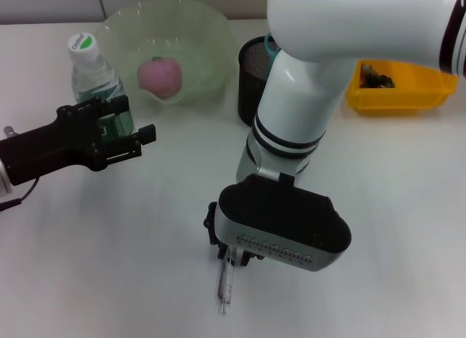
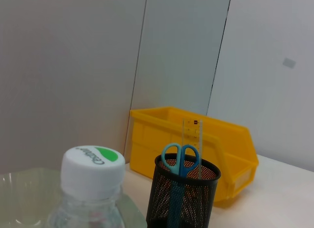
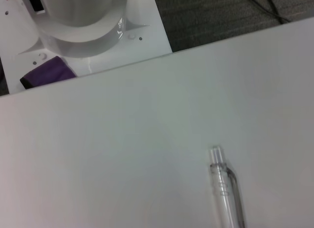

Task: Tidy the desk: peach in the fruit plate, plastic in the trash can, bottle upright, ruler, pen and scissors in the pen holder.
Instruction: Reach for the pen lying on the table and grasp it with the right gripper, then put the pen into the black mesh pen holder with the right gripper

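A clear pen (image 1: 225,285) lies on the white table near the front edge; it also shows in the right wrist view (image 3: 226,190). My right gripper (image 1: 230,256) hangs just over the pen's far end, mostly hidden under its wrist. A clear bottle (image 1: 93,74) with a white and green cap (image 2: 92,165) stands upright at the left. My left gripper (image 1: 125,121) is at the bottle's lower part, fingers apart. A pink peach (image 1: 160,76) lies in the pale green fruit plate (image 1: 211,39). Blue scissors (image 2: 180,160) and a clear ruler (image 2: 192,134) stand in the black mesh pen holder (image 2: 184,196).
A yellow bin (image 1: 408,96) with dark scraps in it stands at the back right, just beyond the pen holder (image 1: 250,72); it also shows in the left wrist view (image 2: 228,144). My right arm spans the table's middle. Grey wall panels close the back.
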Robot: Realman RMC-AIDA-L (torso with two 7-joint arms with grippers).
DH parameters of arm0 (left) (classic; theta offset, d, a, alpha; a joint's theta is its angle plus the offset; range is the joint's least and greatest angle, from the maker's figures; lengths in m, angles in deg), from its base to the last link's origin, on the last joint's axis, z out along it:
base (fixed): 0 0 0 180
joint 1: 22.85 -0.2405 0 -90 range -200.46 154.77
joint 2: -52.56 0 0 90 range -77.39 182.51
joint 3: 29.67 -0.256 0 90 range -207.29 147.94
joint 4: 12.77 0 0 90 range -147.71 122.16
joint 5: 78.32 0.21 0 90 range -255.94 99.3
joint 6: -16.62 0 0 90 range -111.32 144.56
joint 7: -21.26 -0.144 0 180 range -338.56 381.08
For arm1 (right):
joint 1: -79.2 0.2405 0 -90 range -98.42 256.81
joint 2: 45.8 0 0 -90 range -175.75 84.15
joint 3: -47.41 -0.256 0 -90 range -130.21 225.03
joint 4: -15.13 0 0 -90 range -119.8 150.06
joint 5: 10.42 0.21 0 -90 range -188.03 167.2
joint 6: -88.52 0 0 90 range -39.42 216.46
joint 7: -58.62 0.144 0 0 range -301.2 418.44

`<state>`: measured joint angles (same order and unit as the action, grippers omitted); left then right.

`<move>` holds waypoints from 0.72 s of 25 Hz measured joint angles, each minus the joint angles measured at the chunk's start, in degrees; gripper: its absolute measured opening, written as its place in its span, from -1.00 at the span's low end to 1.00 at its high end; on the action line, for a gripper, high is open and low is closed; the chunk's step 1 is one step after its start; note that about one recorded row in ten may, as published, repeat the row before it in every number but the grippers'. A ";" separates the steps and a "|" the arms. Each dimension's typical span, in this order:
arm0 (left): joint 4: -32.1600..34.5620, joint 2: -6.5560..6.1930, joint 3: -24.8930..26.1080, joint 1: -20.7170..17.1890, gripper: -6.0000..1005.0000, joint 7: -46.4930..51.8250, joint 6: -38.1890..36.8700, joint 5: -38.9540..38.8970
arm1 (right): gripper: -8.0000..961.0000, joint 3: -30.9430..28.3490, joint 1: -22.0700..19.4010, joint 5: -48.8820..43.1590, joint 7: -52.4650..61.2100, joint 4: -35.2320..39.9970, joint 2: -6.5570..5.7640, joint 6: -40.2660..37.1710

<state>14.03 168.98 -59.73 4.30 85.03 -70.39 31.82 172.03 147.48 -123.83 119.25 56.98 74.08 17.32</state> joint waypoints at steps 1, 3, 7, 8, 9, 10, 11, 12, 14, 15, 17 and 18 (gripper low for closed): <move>0.00 0.06 0.00 -0.02 0.59 0.00 0.00 0.00 | -0.41 0.21 -0.08 0.10 -0.10 -0.01 0.00 0.26; 0.00 0.14 0.00 -0.03 0.59 0.01 0.00 0.00 | -0.41 0.65 -0.12 0.17 -0.13 -0.05 0.00 0.69; 0.00 0.33 0.00 -0.06 0.59 -0.03 0.00 -0.01 | -0.43 1.26 -0.19 0.21 -0.16 -0.10 0.00 1.32; 0.00 0.36 0.00 -0.07 0.59 -0.10 0.00 -0.01 | -0.43 1.26 -0.19 0.21 -0.16 -0.10 0.00 1.32; 0.00 0.36 0.00 -0.07 0.59 -0.10 0.00 -0.01 | -0.43 1.31 -0.22 0.21 -0.16 -0.11 0.00 1.33; 0.00 0.37 0.00 -0.07 0.59 -0.13 0.00 -0.01 | -0.46 1.32 -0.22 0.21 -0.16 -0.10 0.00 1.33; 0.00 0.37 0.00 -0.07 0.59 -0.13 0.00 -0.01 | -0.49 1.32 -0.23 0.21 -0.16 -0.10 0.00 1.34; 0.00 0.37 0.00 -0.07 0.59 -0.13 0.00 -0.01 | -0.51 1.33 -0.23 0.21 -0.17 -0.10 0.00 1.34; 0.14 0.45 0.00 -0.08 0.59 -0.18 -0.01 -0.01 | -0.57 1.33 -0.23 0.11 -0.16 -0.04 0.00 1.34; 0.18 0.47 0.00 -0.08 0.59 -0.16 -0.02 -0.01 | -0.60 1.34 -0.22 0.02 0.00 0.02 0.00 1.34; 0.24 0.48 0.00 -0.08 0.59 -0.07 -0.05 -0.01 | -0.66 1.00 -0.22 -0.05 0.51 0.24 0.00 1.19; 0.25 0.48 0.01 -0.08 0.59 -0.03 -0.11 -0.01 | -0.69 1.00 -0.22 -0.05 0.51 0.24 0.00 1.19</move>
<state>14.28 169.45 -59.72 4.22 85.00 -70.50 31.81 173.03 147.26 -123.89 119.76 57.21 74.08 18.51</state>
